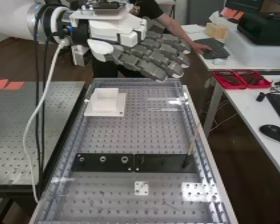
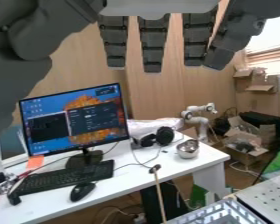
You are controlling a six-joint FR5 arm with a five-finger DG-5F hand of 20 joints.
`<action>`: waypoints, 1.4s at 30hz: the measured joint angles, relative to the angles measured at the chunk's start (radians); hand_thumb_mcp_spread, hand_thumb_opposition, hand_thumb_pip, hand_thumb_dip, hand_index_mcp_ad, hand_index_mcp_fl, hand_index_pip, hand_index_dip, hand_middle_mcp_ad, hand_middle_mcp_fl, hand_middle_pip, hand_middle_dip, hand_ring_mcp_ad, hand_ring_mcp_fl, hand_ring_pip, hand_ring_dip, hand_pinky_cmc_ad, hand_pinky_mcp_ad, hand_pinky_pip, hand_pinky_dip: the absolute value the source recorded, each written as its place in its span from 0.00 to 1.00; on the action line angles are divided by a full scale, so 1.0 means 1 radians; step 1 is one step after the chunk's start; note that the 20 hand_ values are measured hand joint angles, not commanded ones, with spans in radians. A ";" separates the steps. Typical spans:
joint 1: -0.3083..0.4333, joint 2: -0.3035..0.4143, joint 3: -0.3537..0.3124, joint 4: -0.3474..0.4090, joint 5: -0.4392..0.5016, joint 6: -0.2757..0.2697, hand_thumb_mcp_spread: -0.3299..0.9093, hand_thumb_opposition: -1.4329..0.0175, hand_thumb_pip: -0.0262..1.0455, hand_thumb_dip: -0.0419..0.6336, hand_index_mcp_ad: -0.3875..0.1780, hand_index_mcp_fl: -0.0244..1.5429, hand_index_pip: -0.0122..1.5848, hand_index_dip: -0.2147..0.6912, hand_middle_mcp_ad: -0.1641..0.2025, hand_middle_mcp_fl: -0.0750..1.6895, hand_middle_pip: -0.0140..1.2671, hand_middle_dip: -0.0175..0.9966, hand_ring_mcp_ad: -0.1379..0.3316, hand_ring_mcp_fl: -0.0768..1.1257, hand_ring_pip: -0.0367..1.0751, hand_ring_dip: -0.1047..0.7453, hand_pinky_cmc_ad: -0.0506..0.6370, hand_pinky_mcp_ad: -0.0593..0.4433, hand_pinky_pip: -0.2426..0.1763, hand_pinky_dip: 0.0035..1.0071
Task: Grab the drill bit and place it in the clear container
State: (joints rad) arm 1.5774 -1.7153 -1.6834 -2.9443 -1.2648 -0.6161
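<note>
Here's one hand (image 1: 150, 52), wide open and empty, higher than one white block (image 1: 107, 97)! High view: two black plates (image 1: 161, 163) nearer than the block; wrist view: one bowl (image 2: 188, 149).

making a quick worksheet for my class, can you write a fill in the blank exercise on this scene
The hand is ______, not shut. Seen from the high view's camera, the white block is ______ away than the black strip. The metal bench has rows of small round ______. In the wrist view, a black computer ______ lies beside the keyboard.

Missing words: open; farther; holes; mouse
</note>
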 joint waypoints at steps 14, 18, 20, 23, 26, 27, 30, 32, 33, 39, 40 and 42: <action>0.001 0.001 -0.001 0.002 0.001 -0.003 0.39 0.56 0.35 0.09 0.50 0.07 0.05 0.58 0.66 0.08 0.11 0.26 0.78 0.08 0.12 0.32 0.55 0.52 0.36 0.25; 0.001 0.001 -0.002 0.003 0.000 -0.004 0.39 0.56 0.35 0.09 0.50 0.07 0.05 0.58 0.66 0.08 0.11 0.26 0.78 0.08 0.11 0.32 0.55 0.52 0.36 0.25; 0.000 0.002 -0.003 0.007 -0.003 -0.007 0.39 0.56 0.35 0.09 0.50 0.07 0.05 0.58 0.66 0.08 0.11 0.26 0.78 0.08 0.11 0.32 0.55 0.52 0.36 0.25; 0.000 0.002 -0.003 0.008 -0.004 -0.007 0.39 0.56 0.35 0.09 0.50 0.07 0.05 0.58 0.66 0.08 0.11 0.26 0.78 0.08 0.11 0.32 0.55 0.52 0.36 0.25; 0.000 0.002 -0.003 0.008 -0.004 -0.008 0.39 0.56 0.35 0.09 0.50 0.07 0.05 0.58 0.66 0.08 0.11 0.26 0.79 0.08 0.11 0.32 0.55 0.52 0.36 0.25; 0.000 0.002 -0.004 0.009 -0.004 -0.008 0.39 0.56 0.35 0.09 0.50 0.07 0.05 0.58 0.66 0.08 0.11 0.26 0.79 0.08 0.11 0.32 0.55 0.52 0.36 0.25; 0.000 0.003 -0.004 0.009 -0.005 -0.010 0.39 0.56 0.35 0.09 0.50 0.07 0.05 0.58 0.66 0.08 0.11 0.26 0.78 0.08 0.11 0.32 0.55 0.52 0.36 0.25; -0.001 0.003 -0.005 0.010 -0.009 -0.012 0.39 0.56 0.35 0.09 0.50 0.07 0.05 0.58 0.66 0.08 0.11 0.26 0.78 0.08 0.11 0.32 0.55 0.52 0.36 0.25; 0.000 0.004 -0.006 0.012 -0.010 -0.015 0.39 0.56 0.35 0.09 0.50 0.07 0.05 0.58 0.66 0.08 0.11 0.26 0.78 0.08 0.11 0.32 0.55 0.52 0.36 0.25; 0.003 0.031 -0.032 0.024 -0.004 -0.020 0.39 0.56 0.35 0.09 0.50 0.07 0.05 0.58 0.66 0.08 0.11 0.26 0.78 0.08 0.12 0.32 0.55 0.52 0.36 0.25; 0.002 0.039 -0.042 0.032 -0.003 -0.020 0.39 0.56 0.35 0.09 0.50 0.07 0.05 0.58 0.66 0.08 0.11 0.26 0.78 0.08 0.11 0.32 0.55 0.52 0.36 0.25; 0.002 0.049 -0.055 0.045 -0.007 -0.019 0.39 0.56 0.35 0.09 0.50 0.07 0.05 0.58 0.66 0.08 0.11 0.26 0.78 0.08 0.11 0.32 0.55 0.52 0.36 0.25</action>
State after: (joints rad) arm 1.5794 -1.6667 -1.7385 -2.8996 -1.2716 -0.6347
